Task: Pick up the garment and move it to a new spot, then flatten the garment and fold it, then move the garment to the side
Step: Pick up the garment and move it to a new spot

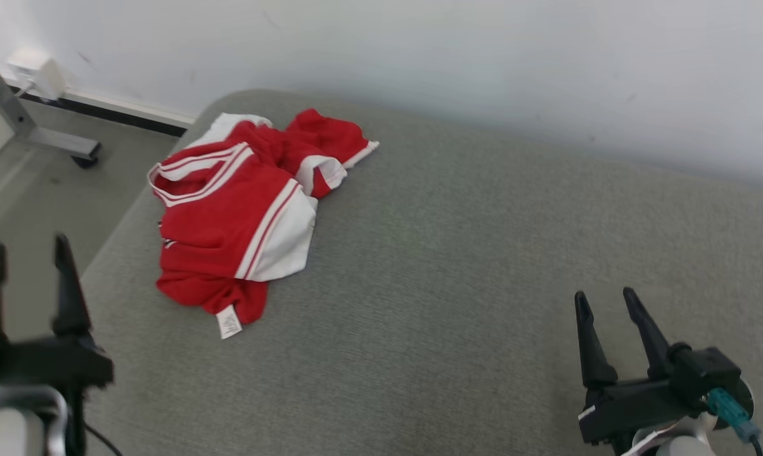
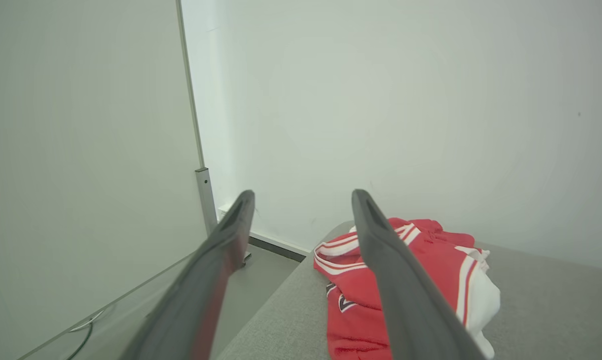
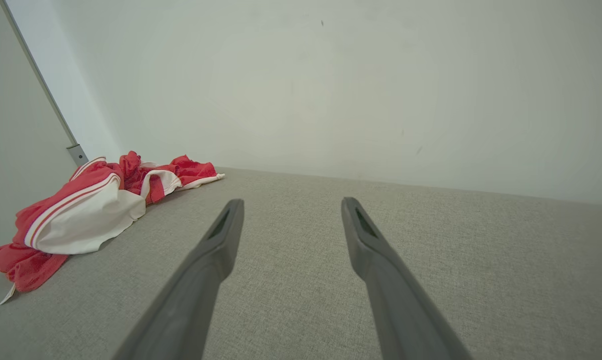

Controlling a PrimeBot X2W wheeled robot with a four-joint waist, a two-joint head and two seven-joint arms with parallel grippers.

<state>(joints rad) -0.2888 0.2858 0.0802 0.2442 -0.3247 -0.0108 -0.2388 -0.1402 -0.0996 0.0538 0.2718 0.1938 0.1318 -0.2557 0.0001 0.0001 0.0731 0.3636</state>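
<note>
Garment (image 1: 229,215): red-white, crumpled, far left corner of bed (image 1: 451,266). Left tool (image 1: 30,244): fingers apart, empty, nearest it. Right tool (image 1: 604,294): fingers apart, empty, well apart. Step: pickup, not begun. Next: likely left reach, pinch a fold.

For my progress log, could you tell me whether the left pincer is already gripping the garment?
No, the left pincer hangs open and empty, apart from the crumpled red-and-white garment on the grey surface.
</note>
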